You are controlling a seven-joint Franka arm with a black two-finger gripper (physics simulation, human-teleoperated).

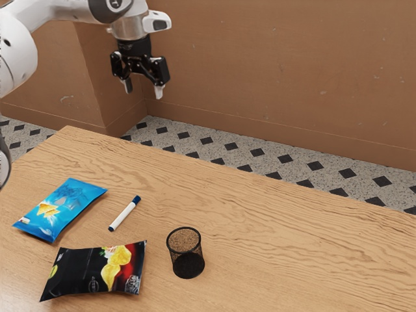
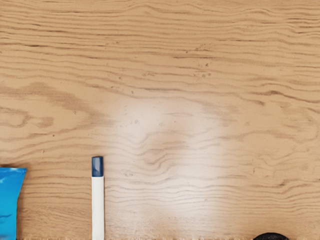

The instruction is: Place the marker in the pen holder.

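1. The black two-finger gripper [image 1: 143,90] is held high above the table, pointed downward at the end of the white jointed arm [image 1: 15,55]. Its two fingers are spread wide apart, and nothing is gripped between them.
2. Well below the gripper, the slim white marker with a blue cap [image 1: 124,214] is laid flat on the tabletop, outside the pen holder. Its capped end is pointed away from the black bag.
3. Also well below the gripper, on the exterior view's left of the marker, the shiny blue snack bag [image 1: 60,209] is laid flat, apart from the marker.
4. Below the gripper and on the exterior view's right of the marker, the round black mesh pen holder [image 1: 188,260] is stood upright, its open top turned up toward the gripper's height.
5. Farther out from the gripper than the marker, toward the exterior camera, the black snack bag printed with yellow chips [image 1: 84,273] is laid flat, between the blue bag and the pen holder.
6. All four are carried by the light wooden table [image 1: 292,260] beneath the gripper.
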